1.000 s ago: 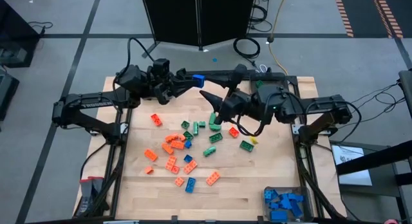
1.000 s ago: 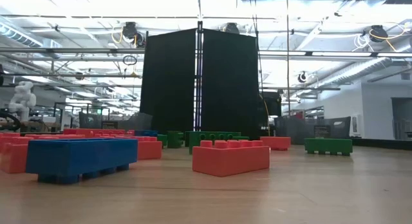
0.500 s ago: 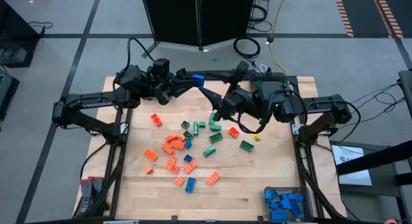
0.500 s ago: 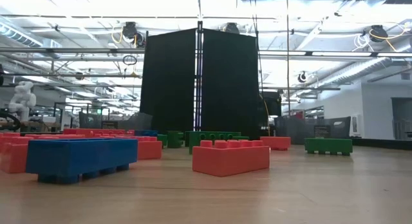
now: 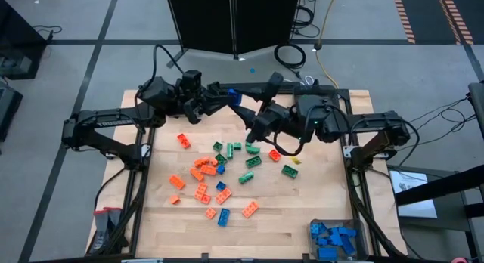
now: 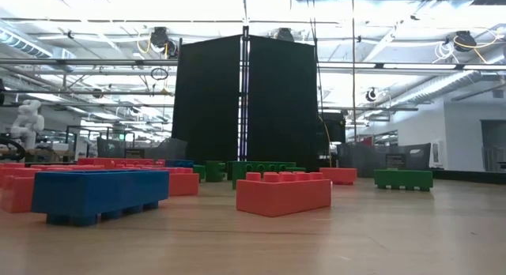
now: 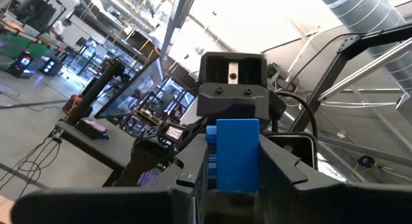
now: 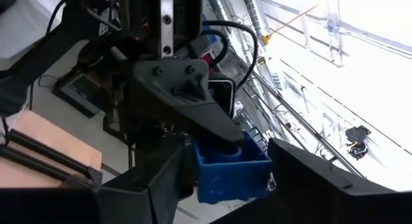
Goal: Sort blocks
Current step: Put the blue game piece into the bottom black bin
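One blue block (image 5: 233, 95) is passing between arms at the table's 12 o'clock: I'm pinching it in the left gripper (image 5: 227, 97) while the right gripper (image 5: 248, 127), jaws spread, is straddling it. Next I'm closing right, then releasing left.

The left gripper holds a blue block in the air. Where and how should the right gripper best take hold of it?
Probably on the free end of the blue block, the part standing out past the left gripper, across its two flat side walls. The right gripper should come head-on, facing the left gripper, since only that end seems uncovered.
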Tool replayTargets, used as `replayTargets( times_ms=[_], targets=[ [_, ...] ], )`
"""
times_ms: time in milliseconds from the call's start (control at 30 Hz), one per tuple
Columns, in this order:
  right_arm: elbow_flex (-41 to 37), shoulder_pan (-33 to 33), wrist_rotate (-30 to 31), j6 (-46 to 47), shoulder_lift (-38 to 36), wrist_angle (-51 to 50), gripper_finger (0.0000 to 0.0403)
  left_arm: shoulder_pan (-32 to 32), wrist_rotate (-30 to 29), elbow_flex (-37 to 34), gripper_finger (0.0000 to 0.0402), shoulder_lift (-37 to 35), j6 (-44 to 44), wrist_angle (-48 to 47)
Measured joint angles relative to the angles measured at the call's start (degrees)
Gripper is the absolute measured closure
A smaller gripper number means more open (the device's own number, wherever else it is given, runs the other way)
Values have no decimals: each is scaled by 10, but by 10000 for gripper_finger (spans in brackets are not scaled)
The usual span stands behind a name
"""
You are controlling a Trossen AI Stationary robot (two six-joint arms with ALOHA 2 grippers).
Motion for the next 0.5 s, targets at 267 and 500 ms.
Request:
replayTargets(
  times_ms=[267, 500],
  targets=[
    [0, 0, 2, -12, 0, -2, 244, 0, 0, 0, 310, 0, 0, -6],
    [0, 0, 4, -12, -1, -6, 280, 0, 0, 0, 310, 0, 1, -6]
  ],
)
